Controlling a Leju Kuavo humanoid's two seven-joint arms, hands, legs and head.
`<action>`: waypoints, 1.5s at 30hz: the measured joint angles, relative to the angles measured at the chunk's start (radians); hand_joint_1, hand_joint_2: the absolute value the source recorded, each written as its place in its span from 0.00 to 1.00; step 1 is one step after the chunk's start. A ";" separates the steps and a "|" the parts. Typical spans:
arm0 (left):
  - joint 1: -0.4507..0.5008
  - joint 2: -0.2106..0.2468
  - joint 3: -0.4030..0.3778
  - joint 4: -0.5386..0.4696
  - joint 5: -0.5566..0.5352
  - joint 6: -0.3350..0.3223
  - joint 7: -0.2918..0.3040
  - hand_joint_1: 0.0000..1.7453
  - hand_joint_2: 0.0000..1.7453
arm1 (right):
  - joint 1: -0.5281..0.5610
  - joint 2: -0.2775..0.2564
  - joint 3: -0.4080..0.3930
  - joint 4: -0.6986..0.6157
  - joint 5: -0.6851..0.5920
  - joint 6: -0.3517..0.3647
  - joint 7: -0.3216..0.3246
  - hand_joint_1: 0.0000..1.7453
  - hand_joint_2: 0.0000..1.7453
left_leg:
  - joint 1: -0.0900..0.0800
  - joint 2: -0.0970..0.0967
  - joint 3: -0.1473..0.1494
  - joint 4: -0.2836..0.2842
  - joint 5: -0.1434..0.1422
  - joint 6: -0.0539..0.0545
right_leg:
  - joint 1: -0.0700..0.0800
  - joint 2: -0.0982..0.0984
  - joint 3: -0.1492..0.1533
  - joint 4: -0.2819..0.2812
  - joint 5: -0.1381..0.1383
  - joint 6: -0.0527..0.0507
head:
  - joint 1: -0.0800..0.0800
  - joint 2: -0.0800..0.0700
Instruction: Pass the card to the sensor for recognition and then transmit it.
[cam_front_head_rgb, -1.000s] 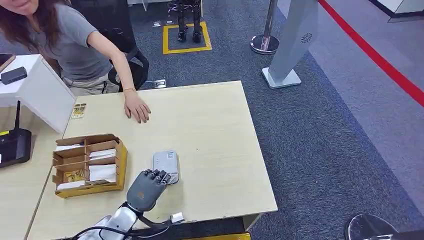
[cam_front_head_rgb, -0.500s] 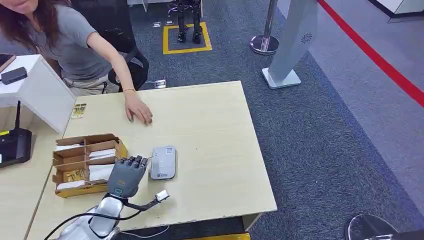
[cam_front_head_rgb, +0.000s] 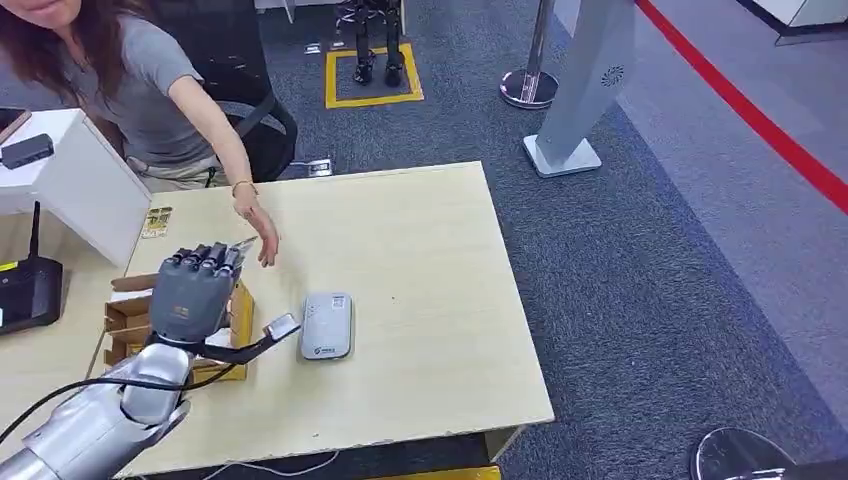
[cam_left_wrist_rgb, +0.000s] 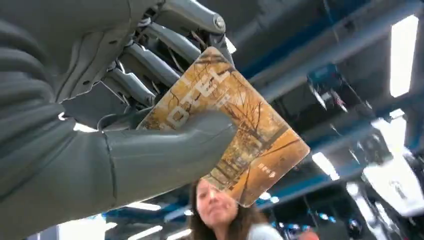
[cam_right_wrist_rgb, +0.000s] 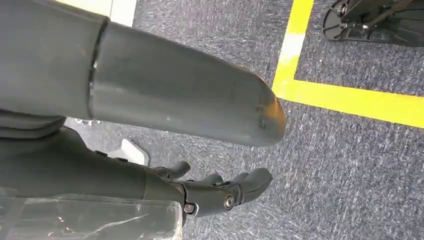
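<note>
My left hand (cam_front_head_rgb: 195, 285) is raised above the cardboard box (cam_front_head_rgb: 122, 318), back of the hand toward the head view. In the left wrist view its thumb (cam_left_wrist_rgb: 165, 150) and fingers pinch an orange-brown hotel card (cam_left_wrist_rgb: 250, 145) that sticks out past the fingertips. A person's hand (cam_front_head_rgb: 262, 240) hangs in the air just beyond my left hand, close to its fingertips. The grey-white card sensor (cam_front_head_rgb: 327, 325) lies flat on the table (cam_front_head_rgb: 430, 260), to the right of my left hand. My right hand (cam_right_wrist_rgb: 210, 192) hangs over the carpet with nothing in it.
The person sits at the table's far left corner by a black chair (cam_front_head_rgb: 265, 120). A white box (cam_front_head_rgb: 85, 185) and a black router (cam_front_head_rgb: 28, 290) stand at the left. A grey stand (cam_front_head_rgb: 585, 90) and a stanchion base (cam_front_head_rgb: 530, 88) are on the carpet beyond.
My left hand left the sensor, swung left over the cardboard box and rose toward the person. The person's hand lifted off the table and came toward mine.
</note>
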 joint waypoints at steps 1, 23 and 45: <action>0.006 0.008 0.017 -0.022 0.000 0.002 -0.003 1.00 1.00 | 0.000 0.000 0.000 0.000 -0.001 0.000 0.000 0.00 0.00 | 0.000 0.000 0.000 0.000 0.000 0.000 | 0.000 0.000 0.000 0.000 0.000 0.000 | 0.000 0.000; 0.084 0.077 0.232 -0.156 0.000 -0.001 -0.043 1.00 1.00 | 0.001 0.000 0.000 0.007 -0.011 0.003 0.000 0.00 0.00 | 0.000 0.000 0.000 0.000 0.000 0.000 | 0.000 0.000 0.000 0.000 0.000 0.000 | 0.000 0.000; 0.128 0.110 0.315 -0.170 0.000 -0.002 -0.039 0.00 1.00 | 0.002 0.004 0.000 0.007 -0.019 -0.001 0.003 0.00 0.00 | 0.000 0.000 0.000 0.000 0.000 0.000 | 0.000 0.000 0.000 0.000 0.000 0.000 | 0.000 0.000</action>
